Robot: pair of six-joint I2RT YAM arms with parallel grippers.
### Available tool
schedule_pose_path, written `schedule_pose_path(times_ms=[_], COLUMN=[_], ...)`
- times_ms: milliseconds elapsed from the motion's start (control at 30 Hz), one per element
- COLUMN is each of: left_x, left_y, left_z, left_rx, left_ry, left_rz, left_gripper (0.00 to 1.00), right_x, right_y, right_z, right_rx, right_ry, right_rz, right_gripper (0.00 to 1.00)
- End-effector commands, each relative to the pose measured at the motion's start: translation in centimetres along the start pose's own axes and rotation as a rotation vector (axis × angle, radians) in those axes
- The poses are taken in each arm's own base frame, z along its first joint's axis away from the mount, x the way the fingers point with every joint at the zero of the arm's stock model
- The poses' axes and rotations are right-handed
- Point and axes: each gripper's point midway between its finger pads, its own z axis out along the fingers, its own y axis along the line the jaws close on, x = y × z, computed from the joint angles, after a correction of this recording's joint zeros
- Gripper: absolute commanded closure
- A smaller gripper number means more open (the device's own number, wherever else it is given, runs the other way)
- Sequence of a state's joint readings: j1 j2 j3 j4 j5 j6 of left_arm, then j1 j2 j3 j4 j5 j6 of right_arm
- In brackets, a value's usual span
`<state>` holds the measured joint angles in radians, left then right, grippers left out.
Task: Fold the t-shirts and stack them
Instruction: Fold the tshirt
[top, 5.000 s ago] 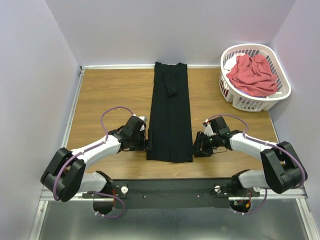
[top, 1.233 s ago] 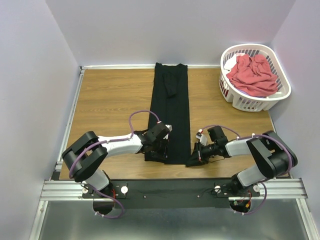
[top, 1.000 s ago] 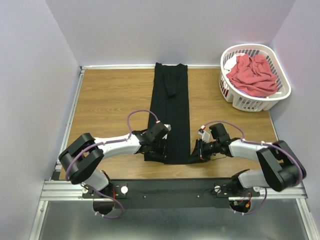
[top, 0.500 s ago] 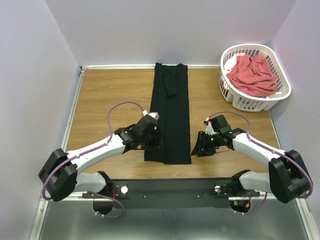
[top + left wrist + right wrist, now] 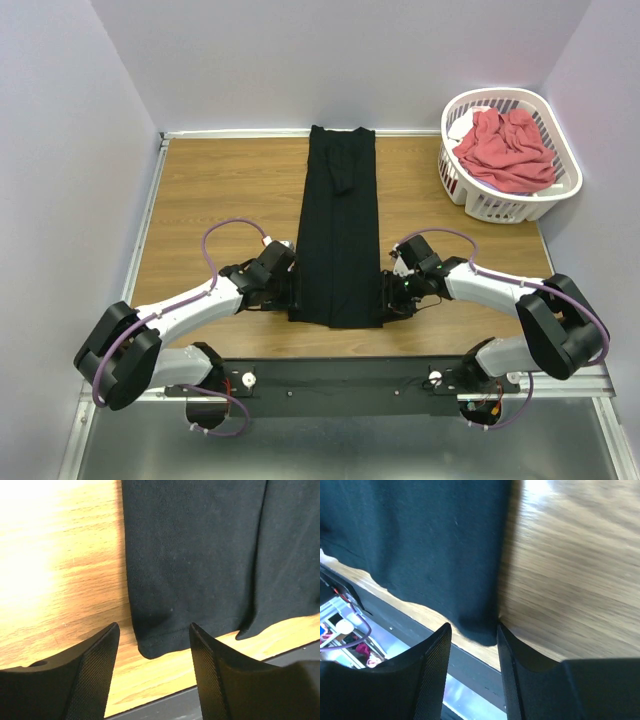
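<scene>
1. The left claw has slid out to the near left corner of the black t-shirt. It is part open and holds nothing.
2. The black t-shirt lies as a long strip down the middle of the table.
3. The right claw is part open too, around the near right corner.
4. I think both will grab next. The red t-shirt waits in the basket, far right.

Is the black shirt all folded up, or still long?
Partly folded. The black shirt lies as a long narrow strip on the table, sides turned in, not folded across.
</scene>
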<state>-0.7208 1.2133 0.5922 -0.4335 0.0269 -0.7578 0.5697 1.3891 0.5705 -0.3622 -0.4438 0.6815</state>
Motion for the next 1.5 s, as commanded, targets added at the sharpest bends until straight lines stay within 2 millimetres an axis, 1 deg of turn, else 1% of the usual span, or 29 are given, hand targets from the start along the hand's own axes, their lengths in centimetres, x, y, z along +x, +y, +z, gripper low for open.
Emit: schedule_pose_path(times_ms=[0, 67, 167, 200, 267, 300, 367, 400, 467, 700, 733, 833, 900, 967, 1000, 1067, 1133, 1167, 1200, 1267, 1300, 1333, 1367, 1400, 1433, 1467], left_x=[-0.1, 0.1, 0.4, 0.3, 0.7, 0.8, 1.1, 1.2, 1.5, 2.4, 2.6, 2.8, 2.6, 2.7, 2.6, 3.0, 3.3, 3.7, 4.1, 4.9, 5.4, 5.7, 5.9, 6.9, 7.4, 8.7], left_y=[-0.2, -0.1, 0.2, 0.2, 0.4, 0.4, 0.7, 0.7, 0.8, 1.4, 1.8, 1.9, 1.8, 2.0, 1.9, 1.9, 1.8, 1.6, 1.7, 1.6, 1.9, 2.1, 1.9, 1.5, 1.0, 0.1], left_z=[0.6, 1.0, 1.4, 1.5, 1.8, 1.9, 2.1, 2.0, 1.9, 0.6, 0.4, 0.3, 0.4, 0.7, 0.9, 1.2, 1.4, 1.4, 1.4, 1.3, 1.2, 0.8, 0.5, 0.2, -0.5, -1.1], left_rx=[0.019, 0.015, 0.000, -0.002, -0.010, -0.015, -0.025, -0.028, -0.031, -0.080, -0.100, -0.111, -0.111, -0.131, -0.136, -0.147, -0.155, -0.153, -0.156, -0.152, -0.161, -0.175, -0.169, -0.163, -0.142, -0.124], left_ry=[-0.001, 0.011, 0.029, 0.031, 0.048, 0.056, 0.071, 0.076, 0.094, 0.131, 0.138, 0.150, 0.149, 0.161, 0.162, 0.179, 0.191, 0.199, 0.206, 0.221, 0.232, 0.236, 0.238, 0.251, 0.260, 0.280], left_rz=[0.020, 0.025, 0.031, 0.034, 0.036, 0.037, 0.036, 0.037, 0.033, 0.009, 0.005, -0.003, -0.003, 0.001, 0.004, 0.015, 0.021, 0.028, 0.028, 0.025, 0.022, 0.023, 0.020, 0.020, 0.015, 0.022], left_gripper=[0.39, 0.40, 0.41, 0.42, 0.45, 0.48, 0.53, 0.55, 0.57, 0.57, 0.57, 0.57, 0.57, 0.58, 0.63, 0.64, 0.71, 0.72, 0.79, 0.88, 1.00, 1.00, 1.00, 1.00, 1.00, 1.00], right_x=[0.2, 0.5, 0.9, 1.0, 1.1, 1.1, 1.0, 1.0, 0.9, 0.3, 0.3, 0.1, 0.0, -0.1, 0.0, -0.1, -0.2, -0.2, -0.1, 0.3, 0.6, 0.8, 1.5, 2.4, 3.1, 4.8], right_y=[-3.6, -4.4, -5.0, -5.2, -5.3, -5.2, -5.1, -5.1, -4.7, -4.0, -3.9, -4.0, -3.9, -3.8, -3.8, -3.7, -3.6, -3.6, -3.5, -3.3, -3.2, -3.1, -3.0, -3.3, -2.8, -2.9], right_z=[1.6, 1.7, 1.8, 1.7, 1.6, 1.6, 1.6, 1.5, 1.5, 1.0, 0.9, 0.8, 0.8, 0.8, 0.9, 0.9, 0.7, 0.7, 0.7, 0.6, 0.5, 0.4, 0.3, 0.2, 0.0, -0.1], right_rx=[0.161, 0.188, 0.205, 0.209, 0.210, 0.207, 0.203, 0.201, 0.189, 0.169, 0.169, 0.172, 0.172, 0.170, 0.170, 0.168, 0.165, 0.163, 0.157, 0.139, 0.131, 0.126, 0.132, 0.149, 0.141, 0.163], right_ry=[-0.028, -0.026, -0.024, -0.022, -0.027, -0.027, -0.029, -0.031, -0.030, -0.048, -0.053, -0.059, -0.060, -0.056, -0.054, -0.056, -0.061, -0.060, -0.059, -0.047, -0.041, -0.033, -0.018, 0.009, 0.016, 0.057], right_rz=[0.014, 0.020, 0.021, 0.022, 0.022, 0.016, 0.008, 0.007, -0.001, -0.022, -0.025, -0.036, -0.047, -0.054, -0.055, -0.059, -0.062, -0.060, -0.059, -0.053, -0.058, -0.059, -0.069, -0.056, -0.068, -0.086], right_gripper=[0.54, 0.57, 0.64, 0.68, 0.74, 0.77, 0.80, 0.80, 0.81, 0.81, 0.81, 0.81, 0.81, 0.81, 0.81, 0.81, 0.81, 0.81, 0.81, 0.89, 1.00, 1.00, 1.00, 1.00, 1.00, 1.00])
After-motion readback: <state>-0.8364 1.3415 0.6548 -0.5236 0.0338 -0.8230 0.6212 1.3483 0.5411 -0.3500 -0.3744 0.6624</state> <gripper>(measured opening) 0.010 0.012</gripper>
